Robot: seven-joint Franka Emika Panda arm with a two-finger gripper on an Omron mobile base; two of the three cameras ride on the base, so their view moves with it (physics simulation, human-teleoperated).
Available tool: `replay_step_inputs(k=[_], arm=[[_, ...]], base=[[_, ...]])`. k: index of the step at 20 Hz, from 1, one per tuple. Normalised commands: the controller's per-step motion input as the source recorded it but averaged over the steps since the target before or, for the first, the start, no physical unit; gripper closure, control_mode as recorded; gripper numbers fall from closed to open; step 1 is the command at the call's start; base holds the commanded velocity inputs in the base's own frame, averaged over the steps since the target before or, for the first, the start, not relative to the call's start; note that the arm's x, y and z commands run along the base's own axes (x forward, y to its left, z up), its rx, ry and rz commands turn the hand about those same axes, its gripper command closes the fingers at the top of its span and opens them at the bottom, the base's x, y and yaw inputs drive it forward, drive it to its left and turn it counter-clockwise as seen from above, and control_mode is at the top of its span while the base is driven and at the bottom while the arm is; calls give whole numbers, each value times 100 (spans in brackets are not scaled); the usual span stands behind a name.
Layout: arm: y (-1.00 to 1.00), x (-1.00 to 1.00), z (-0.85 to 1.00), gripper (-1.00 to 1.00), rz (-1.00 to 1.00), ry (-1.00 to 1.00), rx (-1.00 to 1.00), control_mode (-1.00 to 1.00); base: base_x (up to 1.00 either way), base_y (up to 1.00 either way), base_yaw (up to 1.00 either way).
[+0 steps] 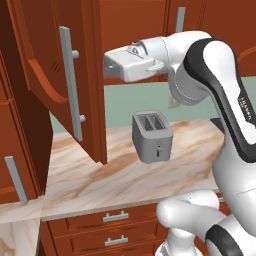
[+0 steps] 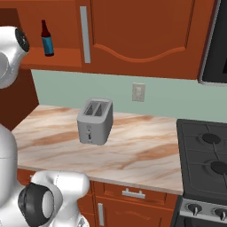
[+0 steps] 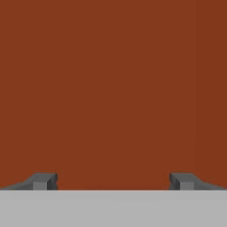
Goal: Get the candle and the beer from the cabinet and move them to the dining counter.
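Jaws spread wide, empty, facing the cabinet wood.

Glossy white rounded arm with black joint bands and small dark grey fingers.

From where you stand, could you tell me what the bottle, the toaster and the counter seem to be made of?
The bottle looks like dark brown glass with a blue paper-like label. The toaster seems to be matte grey metal, though its flat look could be plastic. The counter looks like polished stone, judging by its beige-and-brown veining.
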Motion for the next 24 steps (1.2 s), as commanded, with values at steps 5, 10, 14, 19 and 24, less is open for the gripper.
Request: replay_step_inputs(k=[5, 10, 14, 19, 24], arm=[[43, 1, 0, -100, 14, -15, -13, -100], [63, 0, 0, -100, 13, -4, -11, -100], [83, 0, 0, -100, 8, 2, -9, -100], [68, 0, 0, -100, 2, 4, -2, -100], [45, 0, 0, -100, 0, 0, 0, -100]], base=[[0, 0, 0], [0, 0, 0], [0, 0, 0], [0, 0, 0], [0, 0, 0]])
